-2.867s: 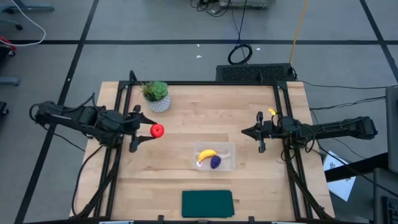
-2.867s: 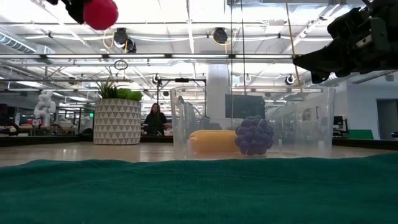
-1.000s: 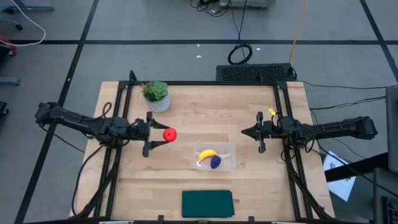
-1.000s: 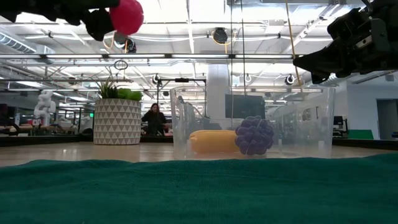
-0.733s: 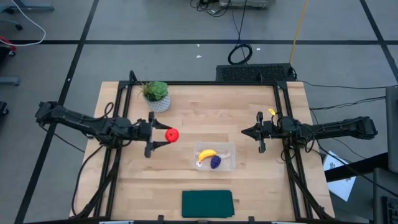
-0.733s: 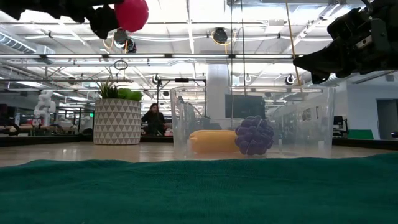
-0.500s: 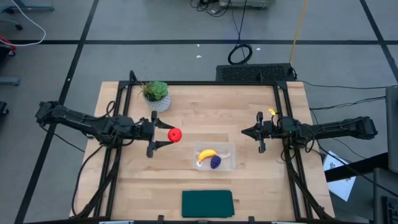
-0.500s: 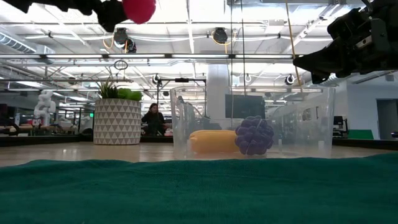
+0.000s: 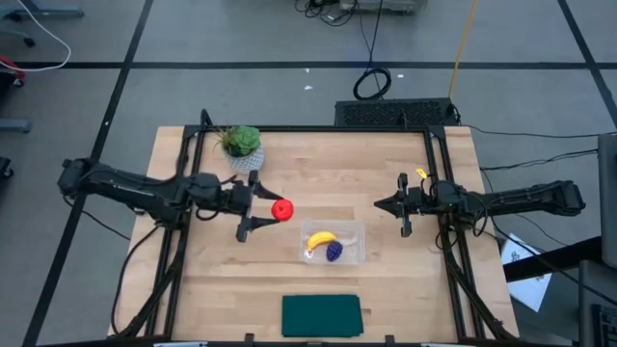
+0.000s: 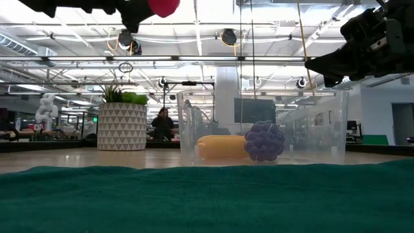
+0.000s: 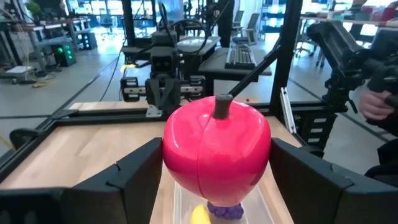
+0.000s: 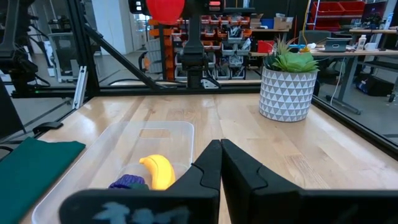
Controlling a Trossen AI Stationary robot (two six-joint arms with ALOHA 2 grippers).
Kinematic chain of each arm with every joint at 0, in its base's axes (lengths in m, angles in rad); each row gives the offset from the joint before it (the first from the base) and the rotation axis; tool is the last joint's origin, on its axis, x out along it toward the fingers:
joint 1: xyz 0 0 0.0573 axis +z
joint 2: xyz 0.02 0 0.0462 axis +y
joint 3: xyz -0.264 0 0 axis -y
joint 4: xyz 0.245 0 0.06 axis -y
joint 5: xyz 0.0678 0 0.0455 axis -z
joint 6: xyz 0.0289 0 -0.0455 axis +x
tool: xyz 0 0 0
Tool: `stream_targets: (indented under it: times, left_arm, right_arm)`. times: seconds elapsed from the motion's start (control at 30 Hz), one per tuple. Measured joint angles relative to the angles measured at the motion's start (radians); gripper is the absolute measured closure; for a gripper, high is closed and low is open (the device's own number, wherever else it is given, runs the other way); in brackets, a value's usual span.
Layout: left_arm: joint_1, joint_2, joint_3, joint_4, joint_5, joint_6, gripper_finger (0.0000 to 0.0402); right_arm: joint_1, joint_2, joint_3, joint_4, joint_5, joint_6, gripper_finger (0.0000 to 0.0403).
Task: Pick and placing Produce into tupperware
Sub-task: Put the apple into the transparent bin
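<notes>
We see left end effector pinching apple above worktop, near container; right end effector pressed together, waiting.

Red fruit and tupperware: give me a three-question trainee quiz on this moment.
1. True or false: the red fruit lies inside the tupperware.
2. Which gripper holds the red fruit? A) left gripper B) right gripper
3. Fill in: beside the banana in the tupperware lies the purple ____.

Key: 1 false, it is held in the air beside the container; 2 A; 3 grape bunch.
</notes>
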Motion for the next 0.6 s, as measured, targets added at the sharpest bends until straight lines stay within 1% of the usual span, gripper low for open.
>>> stream_targets:
  times: [0.37, 0.6]
  left_arm:
    - [0.045, 0.09, 0.001, 0.084, 0.054, -0.005, 0.0126]
    - [0.055, 0.118, 0.001, 0.12, 0.087, -0.008, 0.0126]
  right_arm:
    - [0.0, 0.0, 0.0, -0.003, 0.0, 0.0, 0.0403]
    - [0.0, 0.0, 0.0, -0.008, 0.0, -0.001, 0.0403]
